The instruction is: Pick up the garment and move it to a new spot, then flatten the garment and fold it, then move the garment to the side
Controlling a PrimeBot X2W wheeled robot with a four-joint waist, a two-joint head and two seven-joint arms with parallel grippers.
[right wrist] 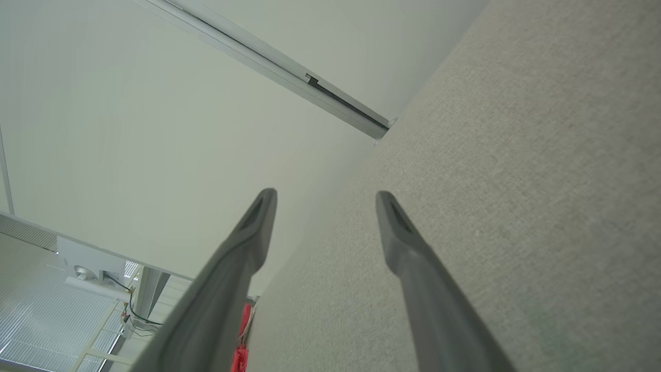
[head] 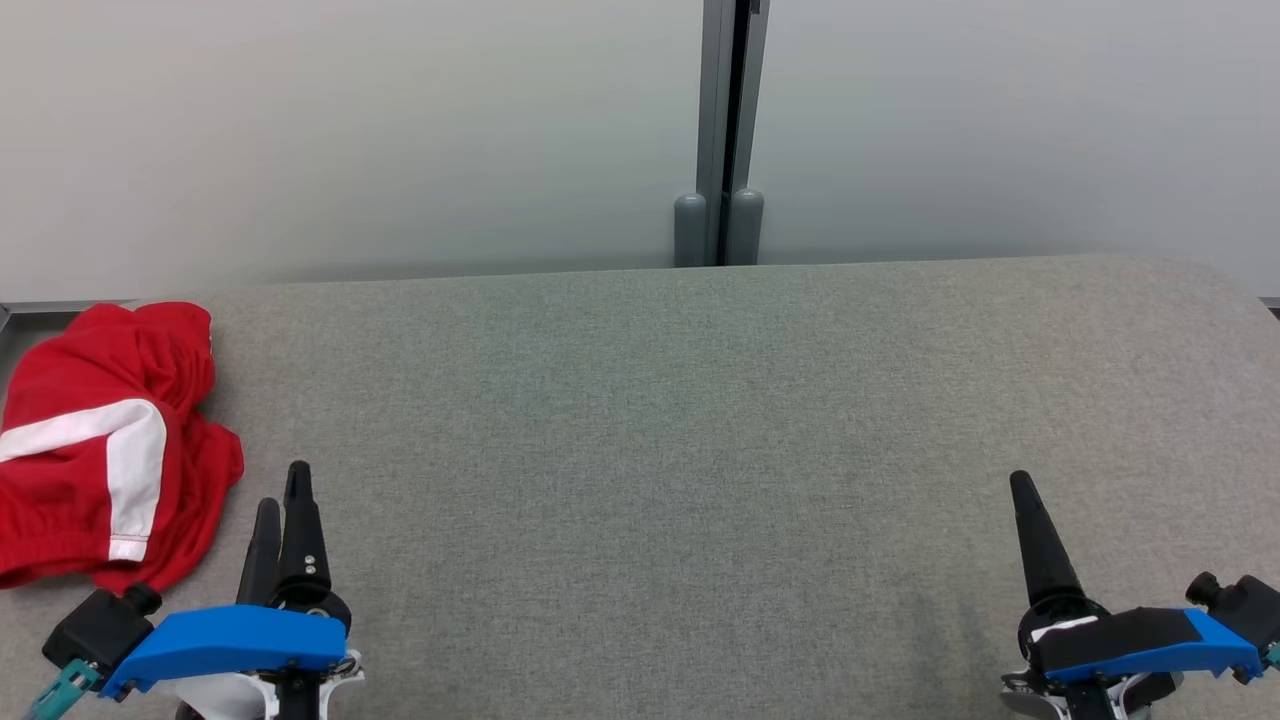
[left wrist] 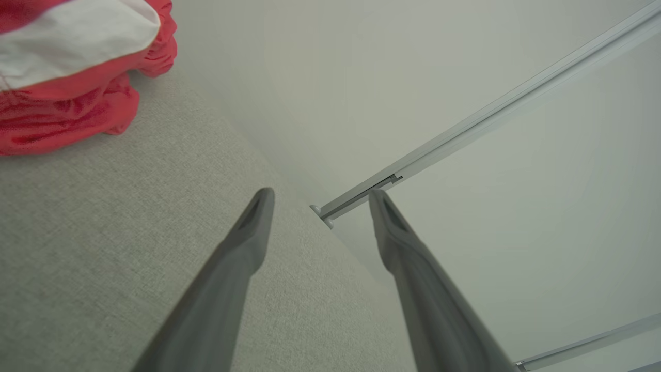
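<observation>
Grey table (head: 700, 450) holds red garment (head: 100, 450) just beside left gripper (head: 283, 485), well apart from right gripper (right wrist: 325, 196), both spread wide.

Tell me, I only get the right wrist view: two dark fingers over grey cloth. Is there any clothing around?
Observer: Yes. A red garment with a white stripe lies at the left end of the table.
Operator: Is it folded?
Observer: No, it is bunched up in a heap.
Operator: Is the other arm holding it?
Observer: No. The left gripper sits beside it, fingers apart, holding nothing.
</observation>
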